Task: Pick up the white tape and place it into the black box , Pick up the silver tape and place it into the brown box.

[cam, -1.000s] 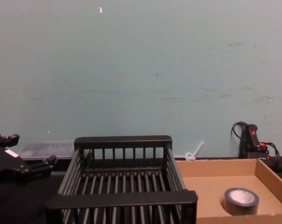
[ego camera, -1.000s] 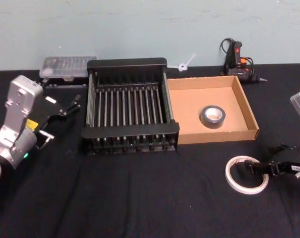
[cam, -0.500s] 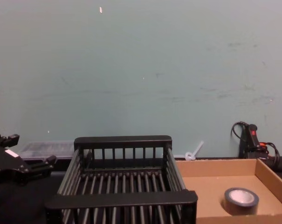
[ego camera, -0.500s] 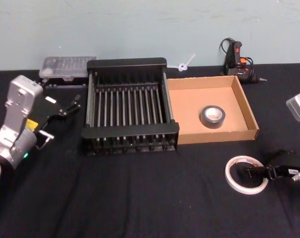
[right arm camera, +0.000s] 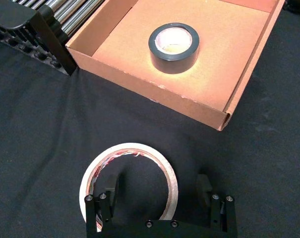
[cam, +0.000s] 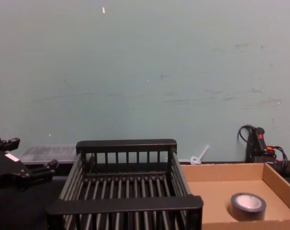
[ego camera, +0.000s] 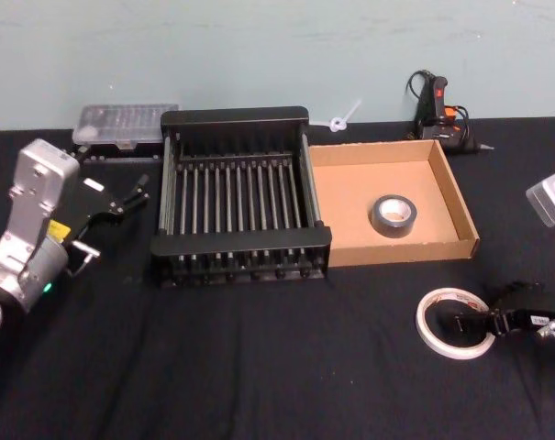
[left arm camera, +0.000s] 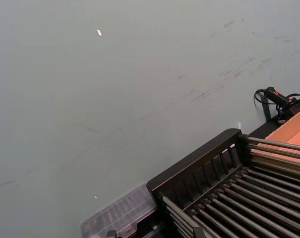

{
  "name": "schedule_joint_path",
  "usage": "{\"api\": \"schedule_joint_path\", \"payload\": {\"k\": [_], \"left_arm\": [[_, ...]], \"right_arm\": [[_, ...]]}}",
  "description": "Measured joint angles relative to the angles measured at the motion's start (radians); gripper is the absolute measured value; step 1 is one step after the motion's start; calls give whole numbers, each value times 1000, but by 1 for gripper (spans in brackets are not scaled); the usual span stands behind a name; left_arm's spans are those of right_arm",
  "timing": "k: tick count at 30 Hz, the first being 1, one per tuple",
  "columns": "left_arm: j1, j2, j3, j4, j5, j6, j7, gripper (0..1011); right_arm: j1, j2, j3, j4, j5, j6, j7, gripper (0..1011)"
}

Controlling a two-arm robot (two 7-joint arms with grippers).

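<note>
So on the far left the left gripper [ego camera: 121, 197] is just parked beside the black box [ego camera: 241, 197], off the table, and its fingers stand wide open. Behind it there's a clear plastic case [ego camera: 126, 124] against the wall. The black box sits mid-table with nothing lying on its ribbed bottom. Pressed right up against its right side is the brown box [ego camera: 447, 197], and the silver tape [ego camera: 393, 215] is lying flat inside that one, well clear of the walls. Behind the brown box, a glue gun [ego camera: 438, 108] with its cord. In front of the brown box's right end, the white tape [ego camera: 440, 309] lies flat on the black table [ego camera: 259, 367]. The right gripper [right arm camera: 158, 186] is down at it with its fingers [right arm camera: 110, 186] spread apart, one inside the ring and the other outside its rim, not closed on it.
</note>
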Motion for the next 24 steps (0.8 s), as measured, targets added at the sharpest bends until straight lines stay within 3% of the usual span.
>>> {"api": "schedule_joint_path", "payload": {"k": [24], "left_arm": [[0,0,0,0,0,0,0,1001]], "right_arm": [[17,10,-25,11,20,-2,-5,1002]]}}
